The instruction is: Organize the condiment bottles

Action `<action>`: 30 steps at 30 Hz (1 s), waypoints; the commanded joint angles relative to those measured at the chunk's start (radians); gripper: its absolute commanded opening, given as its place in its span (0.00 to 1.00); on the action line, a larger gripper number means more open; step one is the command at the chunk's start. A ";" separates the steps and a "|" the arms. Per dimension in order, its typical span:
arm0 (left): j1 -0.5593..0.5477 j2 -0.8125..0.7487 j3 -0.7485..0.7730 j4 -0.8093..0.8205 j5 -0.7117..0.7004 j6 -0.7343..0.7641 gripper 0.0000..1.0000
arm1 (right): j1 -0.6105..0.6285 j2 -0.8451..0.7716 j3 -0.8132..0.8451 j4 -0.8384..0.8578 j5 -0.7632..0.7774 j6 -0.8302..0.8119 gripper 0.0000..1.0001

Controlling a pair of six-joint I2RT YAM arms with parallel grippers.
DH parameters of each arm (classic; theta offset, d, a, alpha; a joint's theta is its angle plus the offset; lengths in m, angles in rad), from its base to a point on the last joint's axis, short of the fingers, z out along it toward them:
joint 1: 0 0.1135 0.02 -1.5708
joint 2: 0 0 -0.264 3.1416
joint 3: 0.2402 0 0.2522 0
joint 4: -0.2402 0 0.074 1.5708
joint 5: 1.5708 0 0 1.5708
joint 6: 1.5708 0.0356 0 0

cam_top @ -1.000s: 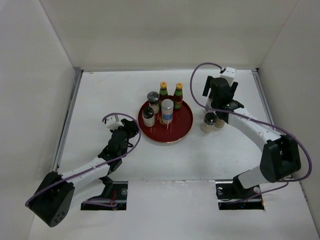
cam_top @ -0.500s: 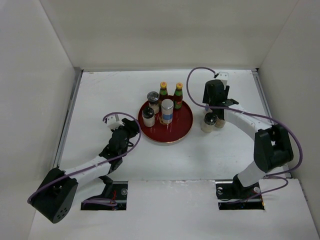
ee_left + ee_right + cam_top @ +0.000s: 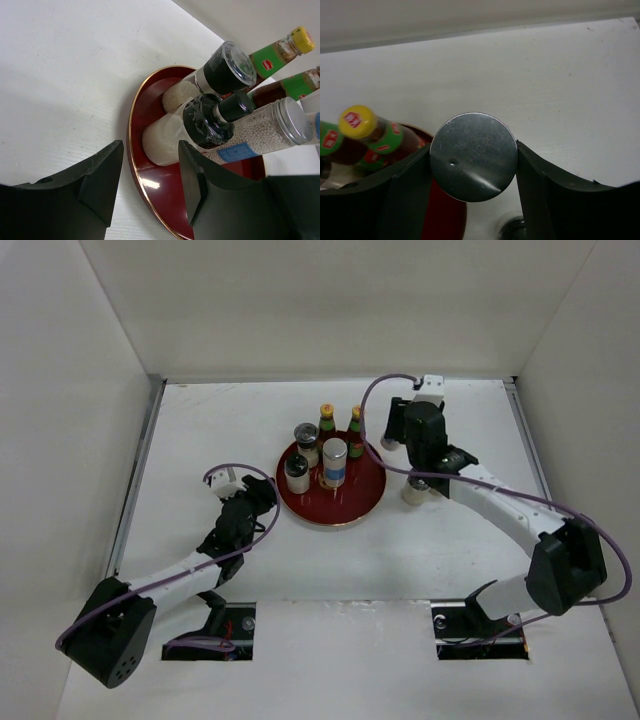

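The dark-red tray holds two red sauce bottles with yellow caps, a black-lidded jar, a second black-topped jar and a tall silver-lidded jar. My right gripper is shut on a silver-lidded shaker jar and holds it just right of the tray's rim. A sauce bottle shows to its left. A dark-lidded jar stands on the table below it, half hidden by the arm. My left gripper is open and empty at the tray's left rim.
White walls close in the table on the left, back and right. The table's bare white surface lies left of the tray and behind it. The right arm's purple cable loops above the sauce bottles.
My right gripper has moved left towards the tray. One of the three jars right of the tray has left the table and is in its fingers. The left arm has not moved.
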 commanded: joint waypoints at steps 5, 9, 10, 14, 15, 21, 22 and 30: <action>0.005 -0.001 -0.008 0.053 0.005 -0.015 0.46 | 0.097 0.043 0.033 0.110 -0.034 0.034 0.51; 0.003 -0.003 -0.008 0.053 0.008 -0.012 0.46 | 0.131 0.086 0.024 0.131 -0.061 0.040 0.51; 0.002 -0.003 -0.006 0.053 0.004 -0.009 0.46 | 0.139 0.098 0.021 0.131 -0.061 0.044 0.51; 0.014 0.008 -0.005 0.053 0.013 -0.015 0.46 | 0.154 0.149 0.013 0.134 -0.065 0.049 0.52; 0.014 0.002 -0.006 0.053 0.014 -0.015 0.46 | 0.154 0.161 0.008 0.139 -0.062 0.049 0.52; 0.015 0.006 -0.008 0.053 0.014 -0.017 0.46 | 0.163 0.178 -0.012 0.148 -0.051 0.055 0.64; 0.011 0.003 -0.008 0.053 0.014 -0.018 0.46 | 0.163 0.177 -0.013 0.150 -0.051 0.055 0.69; 0.008 -0.003 -0.009 0.053 0.004 -0.017 0.46 | 0.177 -0.027 -0.064 0.144 -0.048 0.046 0.91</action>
